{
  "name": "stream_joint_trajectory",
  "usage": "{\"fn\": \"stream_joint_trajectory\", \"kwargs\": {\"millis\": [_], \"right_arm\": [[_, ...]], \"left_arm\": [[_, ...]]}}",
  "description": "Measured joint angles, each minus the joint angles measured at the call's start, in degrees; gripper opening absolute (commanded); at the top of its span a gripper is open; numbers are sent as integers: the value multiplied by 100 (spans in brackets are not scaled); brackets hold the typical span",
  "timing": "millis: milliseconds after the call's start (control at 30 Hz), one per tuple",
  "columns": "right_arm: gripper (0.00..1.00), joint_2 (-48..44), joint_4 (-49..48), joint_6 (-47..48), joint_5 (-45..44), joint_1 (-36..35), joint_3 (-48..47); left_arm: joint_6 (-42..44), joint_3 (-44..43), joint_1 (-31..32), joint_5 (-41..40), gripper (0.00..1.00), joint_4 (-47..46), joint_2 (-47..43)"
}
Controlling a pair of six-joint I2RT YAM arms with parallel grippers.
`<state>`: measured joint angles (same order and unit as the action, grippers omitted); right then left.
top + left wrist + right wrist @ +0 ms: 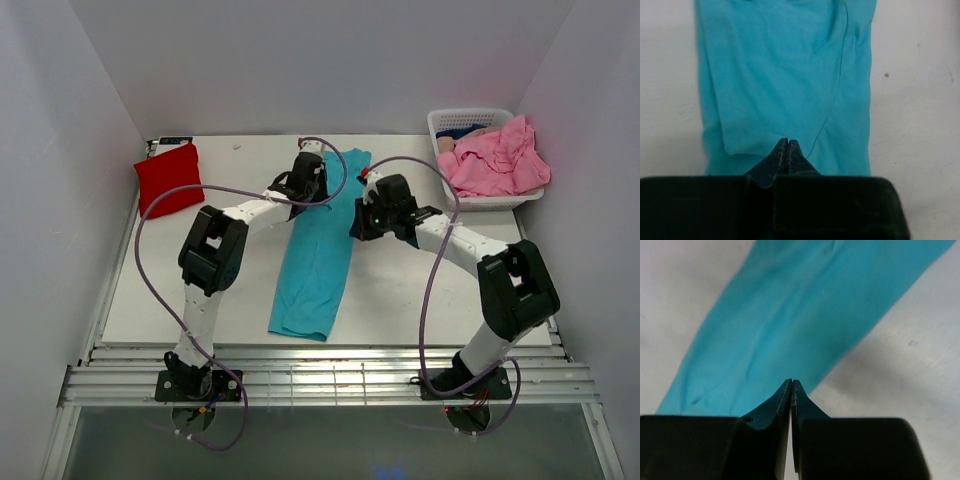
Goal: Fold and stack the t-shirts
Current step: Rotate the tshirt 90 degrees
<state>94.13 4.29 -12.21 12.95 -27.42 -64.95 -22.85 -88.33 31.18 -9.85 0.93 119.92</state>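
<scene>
just under the tips of the left gripper (786, 142), the teal soft-fabric t-shirt (785, 75), folded into a long narrow strip, is lying flat on the white desk (920, 100) and running away from the gripper. the left gripper's jaws are standing fully closed, with the tips sitting at the edge of a loose upper layer. whether any cloth is nipped between them i cannot tell. the right gripper (791, 384) is closed tight as well, its tips meeting right at the strip's side edge, and likewise no pinch of fabric is showing clearly. both are working along the strip, the left one over the middle of its far part and the right one at its border, about halfway along.

the step still to come is looking like the crosswise fold, bringing one end over onto the other. doing it well is calling for both grippers to be catching every layer, lifting together and level, and carrying the end straight along the strip so the side edges are landing on each other. a one-layer pinch is risking the sleeve fold slipping open.

well off to the left gripper's outer side, a bright red folded t-shirt (168, 178) is lying, probably as the stack base. beyond the right gripper, crumpled pink t-shirts (495, 160) are sitting in a white slotted plastic basket (470, 117).
</scene>
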Motion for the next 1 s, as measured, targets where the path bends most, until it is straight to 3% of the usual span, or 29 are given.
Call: {"fn": "stream_joint_trajectory", "kwargs": {"millis": [133, 367, 700, 1000], "right_arm": [[8, -28, 337, -120, -195, -490, 664], [8, -570, 601, -293, -310, -1121, 1257], [8, -1154, 570, -579, 153, -1893, 1941], [8, -1392, 483, -693, 540, -2365, 2221]], "left_arm": [[170, -321, 109, 411, 0, 52, 658], [205, -356, 199, 778, 0, -81, 824], [328, -1231, 181, 903, 0, -79, 1478], [326, -1294, 114, 964, 0, -70, 1681]]}}
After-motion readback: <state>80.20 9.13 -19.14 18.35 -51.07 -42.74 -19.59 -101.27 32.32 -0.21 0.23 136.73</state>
